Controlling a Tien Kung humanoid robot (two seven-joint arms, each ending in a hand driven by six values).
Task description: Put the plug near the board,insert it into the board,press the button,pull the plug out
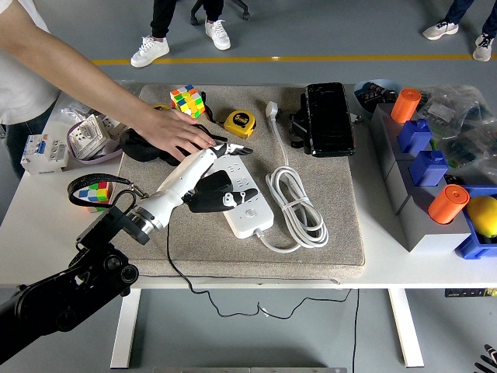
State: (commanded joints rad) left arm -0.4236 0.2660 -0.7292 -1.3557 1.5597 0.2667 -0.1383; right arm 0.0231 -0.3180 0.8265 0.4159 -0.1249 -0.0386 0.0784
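The left hand [221, 175], fingers spread apart and clear of the black plug [211, 189], hovers over the white board [245, 194] a person's hand [175, 136] steadies; misaligned prongs could jam or shove the board.

One white power strip [242, 196] lies on one grey mat [342, 233], with one coiled white cable [297, 203] beside it. There are two colourful puzzle cubes [187, 101], one on the mat and one at the table's left [99, 192]. One yellow tape measure [240, 123], one black case [328, 118], two orange cylinders [405, 104], two blue blocks [416, 134] and one yellow fruit [483, 214] show. One robot hand [211, 183] and one person's hand [180, 136] reach in.
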